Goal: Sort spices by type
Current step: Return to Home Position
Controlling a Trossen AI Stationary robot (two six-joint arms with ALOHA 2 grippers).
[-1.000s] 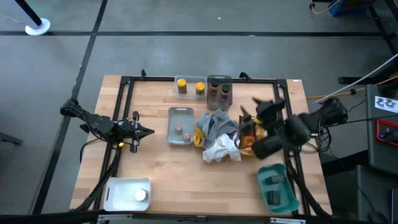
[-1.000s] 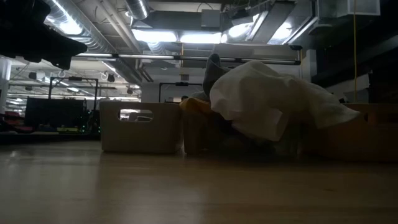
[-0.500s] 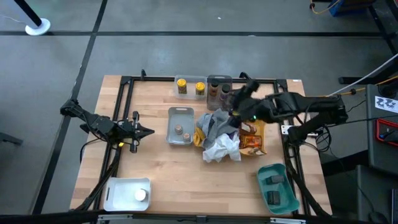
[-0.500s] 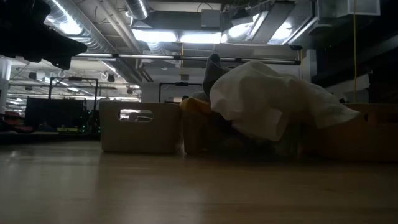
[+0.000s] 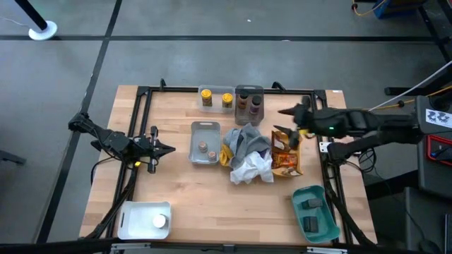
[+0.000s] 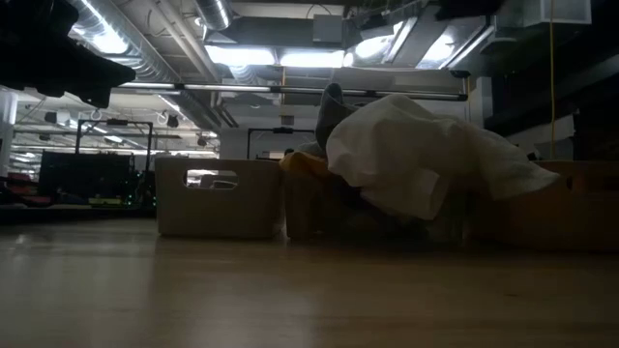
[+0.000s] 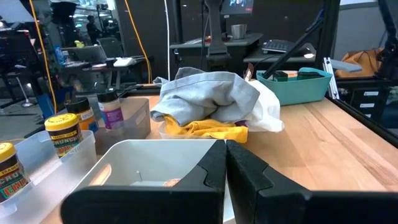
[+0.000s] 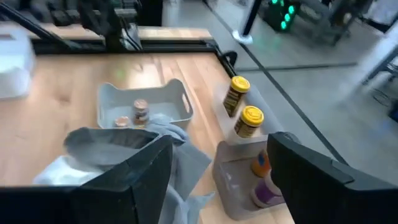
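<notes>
High view, straight down: shows the right gripper (image 5: 288, 121) hanging over the table's (image 5: 169, 183) right part, arm stretched in from the right edge, tip toward the middle. Carries nothing; shows fingers (image 8: 146, 171) spread wide in the right wrist view, with only cloth and trays beyond them. Puts the brown packets (image 5: 286, 159) nearest, just beside and below that gripper, right of the cloths (image 5: 247, 152), long side running from the table's far edge toward its near one. Finds the dark brown-purple jars (image 5: 243, 104) and an orange bottle (image 8: 261, 165) close on the other side, upright in the dark grey tray (image 5: 248, 88). Places every other spice in sight inside a tray as well: yellow jars (image 5: 205, 97) in the clear tray (image 5: 216, 90) at the far edge, tiny round pots (image 5: 203, 147) in the pale grey tray (image 5: 205, 125), dark flat tins (image 5: 311, 224) in the teal tray (image 5: 296, 197) at the near right corner, a white pot (image 5: 159, 221) in the white tray (image 5: 127, 212) at the near left. Leaves, judging by that, probably nothing to pick, only the way home. Calls for a pull back toward the right edge, high enough to clear packets, cloth and tray rims. Shows the left gripper (image 5: 161, 149) waiting at the left side, pointed at the pale grey tray, fingers (image 7: 205, 174) pressed together and holding nothing.
</notes>
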